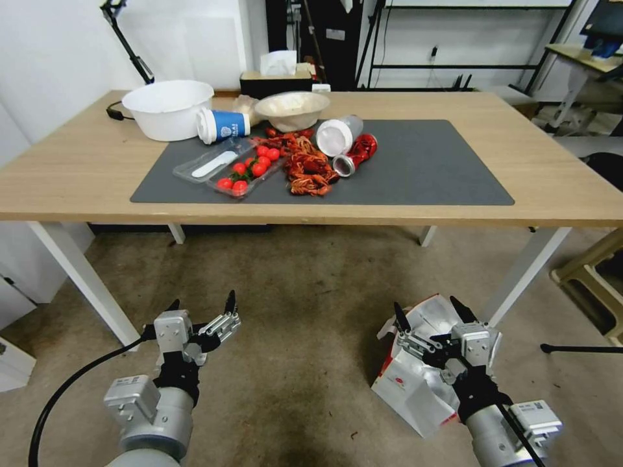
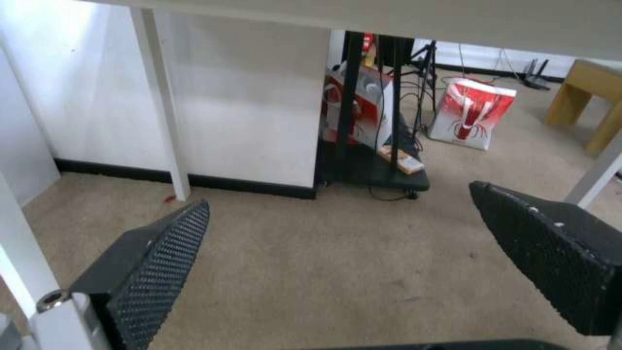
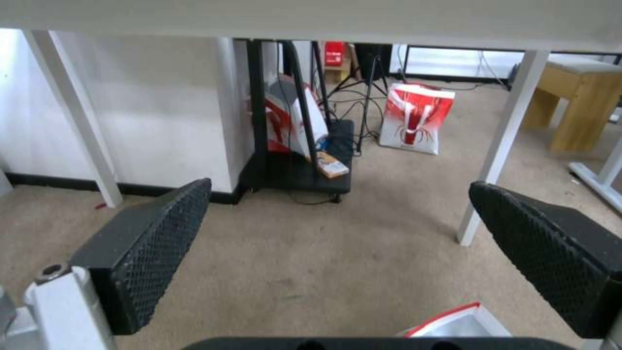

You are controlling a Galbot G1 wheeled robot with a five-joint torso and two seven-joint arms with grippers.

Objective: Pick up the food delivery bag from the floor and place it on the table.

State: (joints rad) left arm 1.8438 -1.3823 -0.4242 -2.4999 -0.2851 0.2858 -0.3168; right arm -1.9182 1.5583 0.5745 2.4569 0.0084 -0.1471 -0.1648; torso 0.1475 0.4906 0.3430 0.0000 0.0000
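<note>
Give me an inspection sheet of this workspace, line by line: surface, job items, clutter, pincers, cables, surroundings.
Surface: table carries a dark grey mat.
Job's things: food delivery bag lies on the floor, under the right pincer.
Clutter: white bowl, blue cup, tomatoes, crayfish, red can.
Grippers: left pincer open above the floor; right pincer open over the bag.
Cables: black cable beside left arm.
Surroundings: second red-and-white bag beyond the table.

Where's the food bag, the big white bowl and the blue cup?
food delivery bag [image 1: 409,389], head view, white side panel.
white bowl [image 1: 167,110], head view, outer wall.
blue cup [image 1: 228,124], head view, blue sleeve.
</note>
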